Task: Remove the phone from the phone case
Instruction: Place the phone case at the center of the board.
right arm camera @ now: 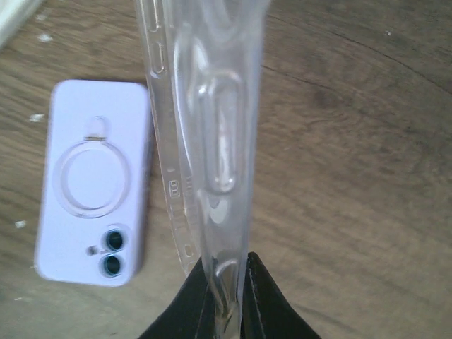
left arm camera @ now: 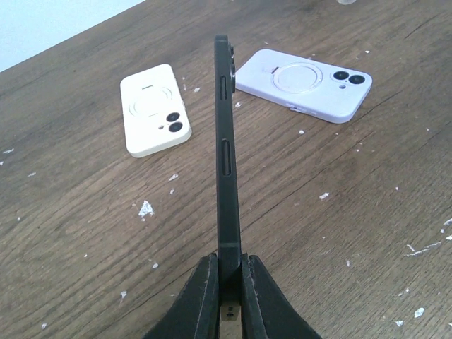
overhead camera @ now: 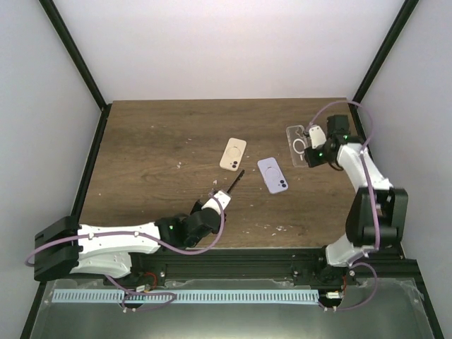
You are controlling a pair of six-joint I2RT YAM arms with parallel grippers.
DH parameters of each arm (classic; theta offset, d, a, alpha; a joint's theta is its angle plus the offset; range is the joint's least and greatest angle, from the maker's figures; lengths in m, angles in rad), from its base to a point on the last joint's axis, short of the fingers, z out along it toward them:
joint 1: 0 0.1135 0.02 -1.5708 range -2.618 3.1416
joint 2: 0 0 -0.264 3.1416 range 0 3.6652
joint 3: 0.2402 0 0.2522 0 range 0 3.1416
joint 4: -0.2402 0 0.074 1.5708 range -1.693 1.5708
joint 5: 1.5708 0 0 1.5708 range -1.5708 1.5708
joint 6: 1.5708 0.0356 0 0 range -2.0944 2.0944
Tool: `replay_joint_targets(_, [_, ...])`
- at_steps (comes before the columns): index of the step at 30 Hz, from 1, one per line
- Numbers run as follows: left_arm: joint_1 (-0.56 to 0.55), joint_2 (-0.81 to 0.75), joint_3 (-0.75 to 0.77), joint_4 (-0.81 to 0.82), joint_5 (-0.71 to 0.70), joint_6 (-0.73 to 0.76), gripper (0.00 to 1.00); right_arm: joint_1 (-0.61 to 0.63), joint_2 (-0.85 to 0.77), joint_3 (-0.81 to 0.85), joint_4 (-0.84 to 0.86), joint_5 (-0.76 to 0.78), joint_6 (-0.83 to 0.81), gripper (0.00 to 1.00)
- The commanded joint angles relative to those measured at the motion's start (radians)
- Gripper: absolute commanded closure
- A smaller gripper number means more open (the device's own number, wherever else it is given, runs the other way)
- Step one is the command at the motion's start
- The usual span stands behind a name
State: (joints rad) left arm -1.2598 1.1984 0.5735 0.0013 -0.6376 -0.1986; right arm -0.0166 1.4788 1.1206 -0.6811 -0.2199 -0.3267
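Phone and case sit apart on my feeds: my left gripper (left arm camera: 227,267) is clamped on the end of the black phone (left arm camera: 226,141), held on edge over the wooden table (overhead camera: 141,141). My right gripper (right arm camera: 226,275) pinches the empty clear phone case (right arm camera: 212,127) near the table's far right. A cream phone (overhead camera: 233,154) and a lilac phone (overhead camera: 272,175) lie flat between them, cameras up.

A dark brown wood-grain table (overhead camera: 155,141) carries a cream rectangular phone (overhead camera: 234,154) and a lilac rectangular phone (overhead camera: 272,175), lying backs up and close together near its middle, amid scattered white flecks (left arm camera: 145,208).
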Motion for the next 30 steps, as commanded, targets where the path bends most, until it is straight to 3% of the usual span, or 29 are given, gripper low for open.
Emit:
replay_joint_targets(1, [-0.018, 0.01, 0.027, 0.065, -0.037, 0.034, 1.0, -0.132, 0.215, 0.192, -0.162, -0.155, -0.222, 0.99])
replay_joint_targets(5, [-0.033, 0.039, 0.057, 0.054, -0.052, 0.053, 1.0, -0.24, 0.364, 0.334, -0.267, -0.266, -0.219, 0.99])
replay_joint_targets(14, [-0.036, 0.076, 0.059, 0.066, -0.06, 0.043, 1.0, -0.256, 0.525, 0.445, -0.326, -0.196, -0.247, 0.99])
replay_joint_targets(21, [-0.036, 0.089, 0.064, 0.053, -0.076, 0.035, 1.0, -0.272, 0.508, 0.454, -0.245, -0.15, -0.178, 0.64])
replay_joint_targets(30, [-0.036, 0.01, 0.028, -0.002, -0.103, 0.004, 1.0, -0.179, 0.356, 0.302, -0.219, -0.347, -0.187, 0.63])
